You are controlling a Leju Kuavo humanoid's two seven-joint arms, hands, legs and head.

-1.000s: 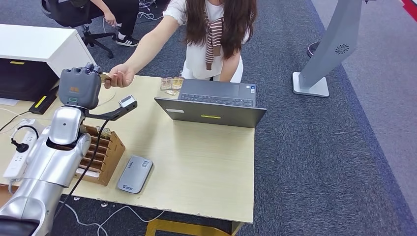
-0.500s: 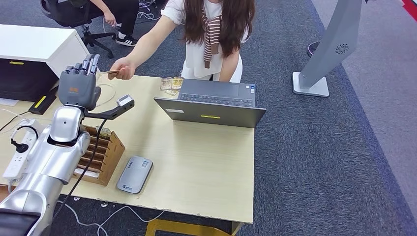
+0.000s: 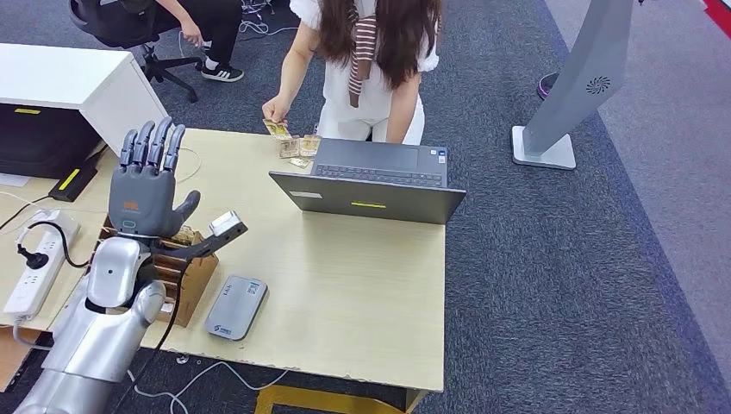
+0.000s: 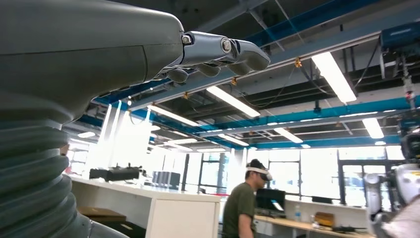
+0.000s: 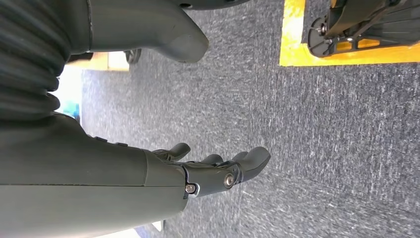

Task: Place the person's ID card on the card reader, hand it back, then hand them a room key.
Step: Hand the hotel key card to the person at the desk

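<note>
My left hand is raised over the desk's left side, fingers spread upward and holding nothing; in the left wrist view its fingers point at the ceiling. Just below it stands the wooden card box. The grey card reader lies near the desk's front edge with no card on it. The person stands behind the desk and holds a small card above its far edge, beside several loose cards. My right hand hangs over the carpet, fingers loosely extended, holding nothing.
An open laptop sits at the desk's back right. A white power strip with cables lies at the far left, beside a white cabinet. A second person sits on an office chair at the back left. A grey stand rises on the right.
The person took the card out of my left hand and drew it back to the desk's far edge. My left hand opened and pulled back toward the wooden box.
</note>
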